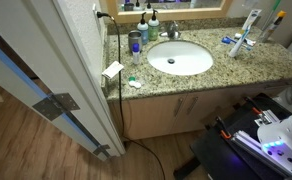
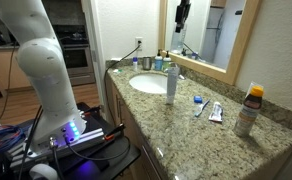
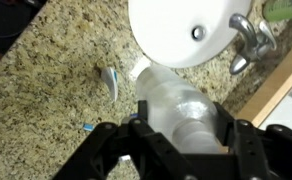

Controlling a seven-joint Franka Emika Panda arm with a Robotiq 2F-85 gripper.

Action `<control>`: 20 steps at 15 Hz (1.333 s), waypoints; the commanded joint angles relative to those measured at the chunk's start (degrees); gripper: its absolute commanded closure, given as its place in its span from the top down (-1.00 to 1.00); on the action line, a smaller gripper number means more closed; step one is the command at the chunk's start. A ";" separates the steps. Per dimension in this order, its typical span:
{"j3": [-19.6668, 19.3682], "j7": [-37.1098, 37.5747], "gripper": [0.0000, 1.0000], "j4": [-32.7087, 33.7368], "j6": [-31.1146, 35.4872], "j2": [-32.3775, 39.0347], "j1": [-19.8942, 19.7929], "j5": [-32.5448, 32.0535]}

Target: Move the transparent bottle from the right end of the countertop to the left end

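Observation:
In the wrist view my gripper (image 3: 181,140) is shut on the transparent bottle (image 3: 176,100). Its pale see-through body sits between the two black fingers and its small white cap points toward the sink (image 3: 166,25). I hold it above the speckled granite countertop (image 3: 46,90), close to the sink's rim. The countertop also shows in both exterior views (image 1: 236,68) (image 2: 206,135). I can make out the held bottle only in the second. A dark shape at the top by the mirror (image 2: 183,12) is my gripper.
A tall slim white-clear bottle (image 1: 248,30) (image 2: 171,82) stands beside the sink. A tube (image 3: 108,82) (image 2: 216,112) and small blue bits lie nearby. An orange-capped bottle (image 2: 248,110) stands at one end. The faucet (image 3: 246,40) and dark tumbler (image 1: 134,42) are at the back.

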 commanded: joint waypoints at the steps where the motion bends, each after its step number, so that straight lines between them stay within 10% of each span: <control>1: 0.67 0.29 0.24 -1.40 -0.23 -1.35 0.27 -0.12; 4: 0.33 0.56 0.24 -0.98 -0.09 -0.97 0.11 -0.11; 5: 0.07 0.47 -0.26 -0.87 -0.09 -0.59 -0.07 -0.12; 14: 13.63 -5.22 -0.26 -18.86 2.33 -12.66 11.55 0.42; 15: 12.85 -2.31 0.24 -14.91 0.99 -8.01 9.97 -0.97; 19: 14.77 -2.94 0.24 -17.34 0.98 -11.59 11.50 -0.47; 20: 15.32 -3.72 -0.26 -17.92 1.37 -10.18 12.33 0.24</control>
